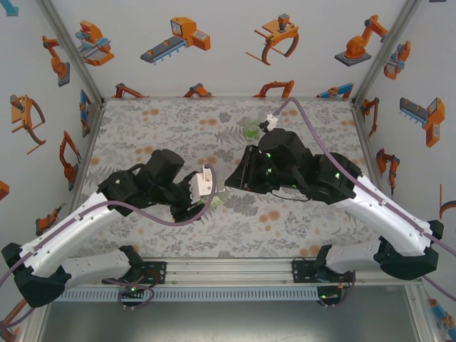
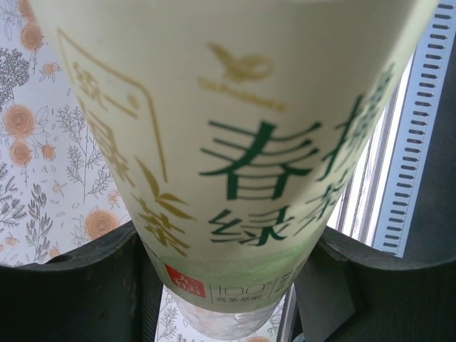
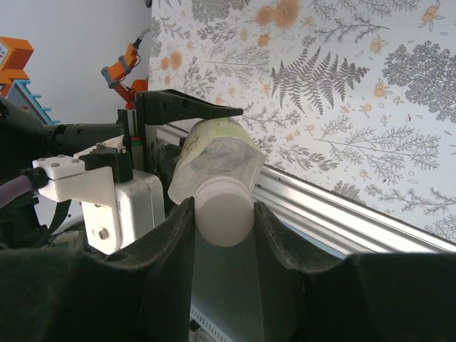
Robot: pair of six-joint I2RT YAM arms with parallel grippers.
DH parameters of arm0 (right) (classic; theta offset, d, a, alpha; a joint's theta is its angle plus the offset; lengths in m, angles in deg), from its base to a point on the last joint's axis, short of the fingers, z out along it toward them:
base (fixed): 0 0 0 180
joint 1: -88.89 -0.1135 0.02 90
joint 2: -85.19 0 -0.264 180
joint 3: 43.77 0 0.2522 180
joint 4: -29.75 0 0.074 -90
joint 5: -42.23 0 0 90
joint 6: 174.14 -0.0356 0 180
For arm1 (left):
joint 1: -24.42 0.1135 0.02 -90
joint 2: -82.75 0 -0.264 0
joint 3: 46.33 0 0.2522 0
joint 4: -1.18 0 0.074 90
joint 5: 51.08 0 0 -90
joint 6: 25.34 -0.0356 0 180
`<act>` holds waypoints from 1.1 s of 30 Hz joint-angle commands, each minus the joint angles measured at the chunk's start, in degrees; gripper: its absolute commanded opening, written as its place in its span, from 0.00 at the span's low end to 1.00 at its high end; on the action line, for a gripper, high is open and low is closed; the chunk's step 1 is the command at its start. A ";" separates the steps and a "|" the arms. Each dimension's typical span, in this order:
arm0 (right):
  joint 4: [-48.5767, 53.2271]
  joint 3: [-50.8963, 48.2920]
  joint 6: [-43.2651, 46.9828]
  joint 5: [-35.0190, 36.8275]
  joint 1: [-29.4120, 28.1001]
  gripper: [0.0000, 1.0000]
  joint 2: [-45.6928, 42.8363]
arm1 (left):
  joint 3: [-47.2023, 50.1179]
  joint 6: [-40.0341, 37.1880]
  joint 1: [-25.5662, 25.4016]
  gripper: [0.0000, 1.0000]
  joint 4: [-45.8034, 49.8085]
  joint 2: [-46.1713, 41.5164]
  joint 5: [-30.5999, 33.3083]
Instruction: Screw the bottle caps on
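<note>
My left gripper (image 2: pixel 224 281) is shut on a clear bottle (image 2: pixel 235 142) with a pale yellow-green label printed in green and gold characters. The black fingers (image 2: pixel 71 285) press on both sides of its lower body. In the right wrist view the same bottle (image 3: pixel 217 160) lies tilted with its neck towards my right gripper (image 3: pixel 223 222). That gripper is shut on a white bottle cap (image 3: pixel 224 212) sitting at the bottle's mouth. From above, the left gripper (image 1: pixel 206 194) and right gripper (image 1: pixel 239 178) meet over the table's middle. A second bottle (image 1: pixel 251 130) with green liquid stands at the back.
The floral table cover (image 1: pixel 164 128) stretches left and back of the arms. An aluminium rail (image 3: pixel 342 214) runs along the near table edge, well in front of the held bottle. Purple cables (image 1: pixel 313 135) trail from both wrists. Printed walls close in the sides.
</note>
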 commanded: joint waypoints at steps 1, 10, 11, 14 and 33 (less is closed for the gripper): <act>6.44 1.32 3.47 2.71 -0.21 0.03 1.57 | -3.12 1.87 -0.19 0.00 -2.96 0.07 -2.09; -0.82 1.04 10.94 -3.77 -0.22 0.31 -0.17 | 2.50 -1.55 -0.24 0.00 -10.49 -5.04 -9.30; -0.89 1.47 11.69 -4.11 -0.23 0.34 -0.41 | 3.01 -1.83 -0.19 0.00 -10.79 -5.46 -9.09; -1.71 1.98 13.15 -4.89 -0.18 0.41 -1.18 | 3.46 -2.52 -0.19 0.00 -10.31 -5.61 -8.68; -4.72 -1.43 19.49 -0.48 -0.13 0.56 -6.42 | 3.86 -2.53 -0.15 0.00 -10.12 -5.74 -6.31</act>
